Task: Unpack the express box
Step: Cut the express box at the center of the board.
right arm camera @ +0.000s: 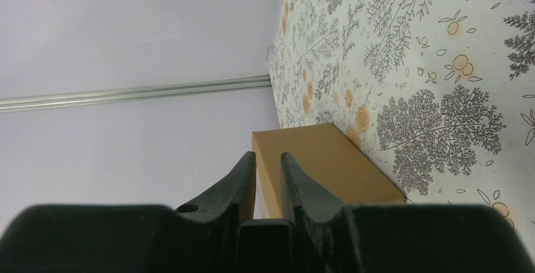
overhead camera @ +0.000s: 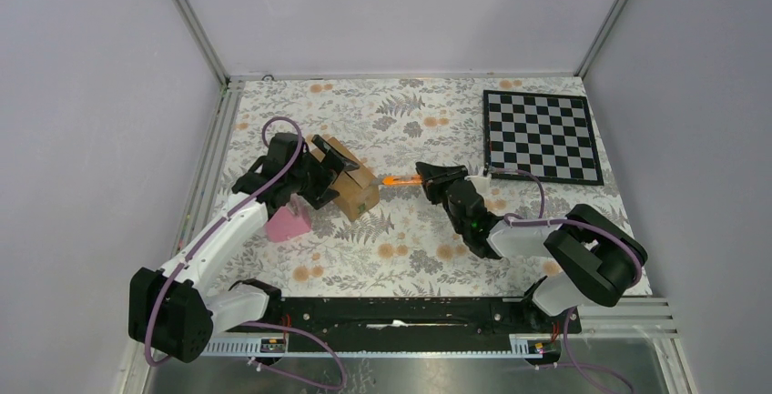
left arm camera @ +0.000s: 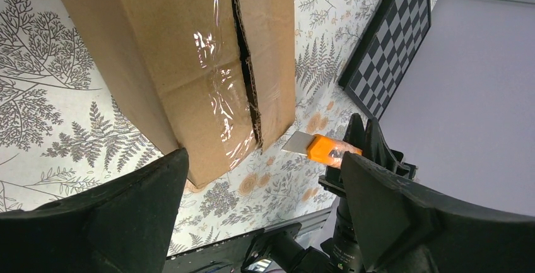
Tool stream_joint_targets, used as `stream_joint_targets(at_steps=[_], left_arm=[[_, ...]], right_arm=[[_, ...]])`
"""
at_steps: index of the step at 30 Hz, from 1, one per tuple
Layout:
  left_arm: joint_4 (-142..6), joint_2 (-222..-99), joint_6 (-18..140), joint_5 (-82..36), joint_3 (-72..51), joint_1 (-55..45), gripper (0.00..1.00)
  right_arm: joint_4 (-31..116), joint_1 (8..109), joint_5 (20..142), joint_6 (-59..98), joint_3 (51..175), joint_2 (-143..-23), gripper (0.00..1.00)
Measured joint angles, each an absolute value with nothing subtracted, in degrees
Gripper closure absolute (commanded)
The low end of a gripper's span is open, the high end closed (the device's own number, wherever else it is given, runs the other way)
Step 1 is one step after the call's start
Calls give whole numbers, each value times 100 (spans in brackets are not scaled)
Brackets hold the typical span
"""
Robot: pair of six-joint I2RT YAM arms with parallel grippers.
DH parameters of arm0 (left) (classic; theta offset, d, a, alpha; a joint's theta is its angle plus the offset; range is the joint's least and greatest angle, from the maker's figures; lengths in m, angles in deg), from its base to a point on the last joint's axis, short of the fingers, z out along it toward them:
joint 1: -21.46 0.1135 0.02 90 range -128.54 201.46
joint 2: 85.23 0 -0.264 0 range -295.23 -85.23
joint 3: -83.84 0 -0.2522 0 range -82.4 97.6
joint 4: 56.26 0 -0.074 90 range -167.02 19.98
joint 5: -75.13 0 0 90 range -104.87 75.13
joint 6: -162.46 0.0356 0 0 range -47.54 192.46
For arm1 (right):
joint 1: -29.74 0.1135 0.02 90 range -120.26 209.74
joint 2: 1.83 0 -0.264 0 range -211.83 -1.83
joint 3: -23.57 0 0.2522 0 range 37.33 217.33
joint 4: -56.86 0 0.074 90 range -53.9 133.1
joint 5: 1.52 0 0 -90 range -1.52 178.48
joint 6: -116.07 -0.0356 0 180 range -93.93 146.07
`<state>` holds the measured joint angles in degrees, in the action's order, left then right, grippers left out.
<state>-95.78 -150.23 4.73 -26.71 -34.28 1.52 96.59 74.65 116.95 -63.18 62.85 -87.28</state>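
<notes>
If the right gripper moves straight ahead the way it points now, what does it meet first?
Probably the express box: the cutter held in the right gripper points blade-first at its end.

We see a table (overhead camera: pixel 410 107) covered in a cloth printed with grey ferns and orange blossoms, closed in by plain pale walls at its left, far and right edges. A black-and-white chessboard (overhead camera: pixel 542 136) lies flat in the far right corner, and a pink wedge (overhead camera: pixel 287 224) sits near the left edge, roughly midway between near and far. Close to the middle of the table we make out an orange cutter (overhead camera: pixel 397 179), its short silver blade out and pointing toward the left edge.
</notes>
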Motion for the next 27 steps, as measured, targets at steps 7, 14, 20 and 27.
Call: stream_joint_targets(at_steps=[7,14,20,27], left_arm=[[-9528,-15023,471,-2690,-3498,169,1],[-9473,-15023,469,-2706,-3520,174,1],[-9456,-15023,465,-2714,-3520,174,1],[-9388,-15023,460,-2719,-3557,176,1]], right_arm=[[9666,7465,11756,-6338,6276,-8735,100],[9729,7471,11793,-6351,6211,-8735,100],[9784,7502,11800,-6351,6211,-8735,100],[9801,7515,11802,-6336,6178,-8759,100]])
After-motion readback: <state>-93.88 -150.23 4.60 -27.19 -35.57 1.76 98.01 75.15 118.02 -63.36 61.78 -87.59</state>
